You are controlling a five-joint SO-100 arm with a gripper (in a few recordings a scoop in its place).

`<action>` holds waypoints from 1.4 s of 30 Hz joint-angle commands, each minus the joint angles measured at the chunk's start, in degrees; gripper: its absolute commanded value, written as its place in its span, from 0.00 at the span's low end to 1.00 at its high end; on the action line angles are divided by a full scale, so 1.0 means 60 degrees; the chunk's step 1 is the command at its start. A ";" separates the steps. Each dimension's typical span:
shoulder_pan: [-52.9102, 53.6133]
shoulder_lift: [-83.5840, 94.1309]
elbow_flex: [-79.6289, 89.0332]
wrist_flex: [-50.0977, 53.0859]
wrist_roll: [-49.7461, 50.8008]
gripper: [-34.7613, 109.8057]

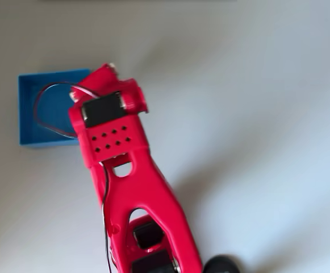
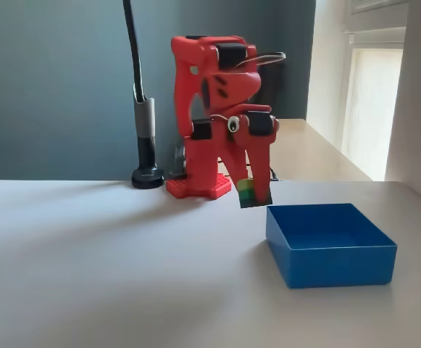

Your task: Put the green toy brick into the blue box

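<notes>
Carrying the green brick (image 2: pixel 246 190) clamped in the gripper (image 2: pixel 253 194), the arm is nearing the blue box (image 2: pixel 331 259); next, centering and releasing.

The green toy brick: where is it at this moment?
In the fixed view the green toy brick is held in the red end effector, lifted off the table just left of the blue box, by its far-left corner and not yet inside.
</notes>
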 commanded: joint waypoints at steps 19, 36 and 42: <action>-0.2549 0.0176 -0.0088 -0.0630 0.0659 0.24; -0.2065 -0.2329 -0.1128 -0.1055 0.1553 0.24; -0.2109 -0.2578 -0.1260 -0.1069 0.1890 0.24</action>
